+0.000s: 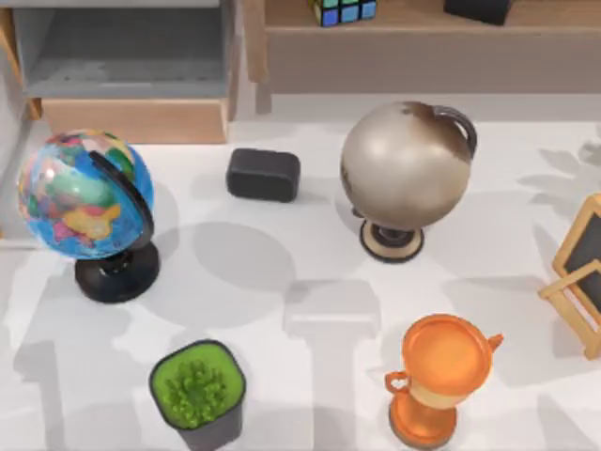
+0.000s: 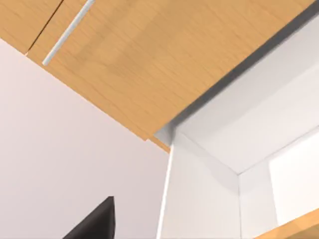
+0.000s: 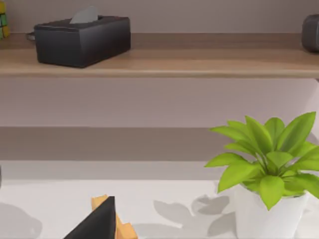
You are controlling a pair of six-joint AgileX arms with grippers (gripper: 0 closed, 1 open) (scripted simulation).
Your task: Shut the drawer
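Drawer: open, wooden front facing me. My grip state: cannot tell. Risk: sweeping the globe nearby.

No legible text, label, brand, number or sign found. The coloured globe carries map markings too fine to read; the small chalkboard face is blank.

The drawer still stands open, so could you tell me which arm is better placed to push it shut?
Left, probably. The left wrist view looks closely at the drawer and wooden cabinet front; the right wrist view faces a shelf and potted plant.
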